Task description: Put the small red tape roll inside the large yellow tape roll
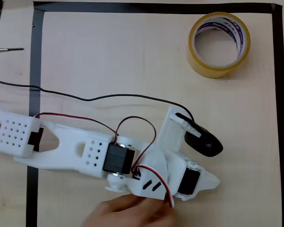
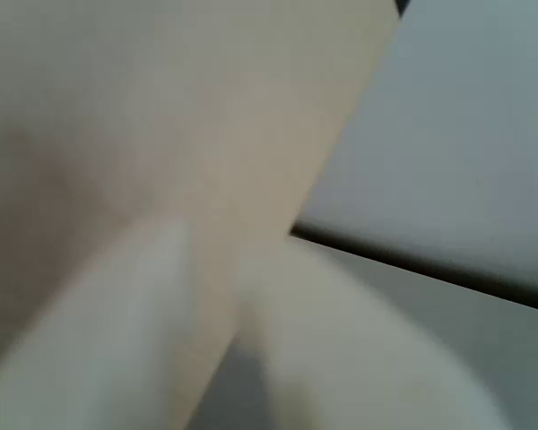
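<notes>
End effector (image 1: pixel 199 182) low at table (image 1: pixel 109 56) level, finger spread unclear, large yellow tape roll (image 1: pixel 219 45) well apart.

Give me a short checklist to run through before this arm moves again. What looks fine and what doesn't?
1. Large yellow tape roll lying flat, hole facing up: ok.
2. Space around that roll free: ok.
3. Small red tape roll located: cannot tell.
4. Person's hand away from the arm: not ok, it is against the white arm at the bottom edge.
5. Gripper open or shut: cannot tell.
6. Wrist view sharp enough to guide a grasp: not ok, blurred.
</notes>
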Available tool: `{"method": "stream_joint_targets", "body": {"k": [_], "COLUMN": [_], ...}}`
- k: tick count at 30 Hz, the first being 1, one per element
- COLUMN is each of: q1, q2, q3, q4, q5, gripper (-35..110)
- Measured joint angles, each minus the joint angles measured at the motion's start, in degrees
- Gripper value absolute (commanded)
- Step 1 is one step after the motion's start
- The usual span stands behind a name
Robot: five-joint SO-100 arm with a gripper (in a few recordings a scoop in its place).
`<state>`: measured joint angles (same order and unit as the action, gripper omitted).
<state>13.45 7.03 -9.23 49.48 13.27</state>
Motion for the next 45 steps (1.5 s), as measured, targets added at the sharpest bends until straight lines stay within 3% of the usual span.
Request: {"method": "stream_joint_targets", "body": {"k": [3, 7, 9, 26, 45], "q1": [0.5, 2.0, 1.5, 2.0, -1.1], "q2": [-1.0, -2.5, -2.4, -2.3, 20.9], "q3": [-0.2, -0.4, -1.2, -2.1, -1.8], "q4": [1.5, 16.0, 18.3, 20.9, 42.0], "q5": [1.6, 9.8, 11.2, 12.5, 12.5], "gripper": [21, 21, 21, 21, 23]}}
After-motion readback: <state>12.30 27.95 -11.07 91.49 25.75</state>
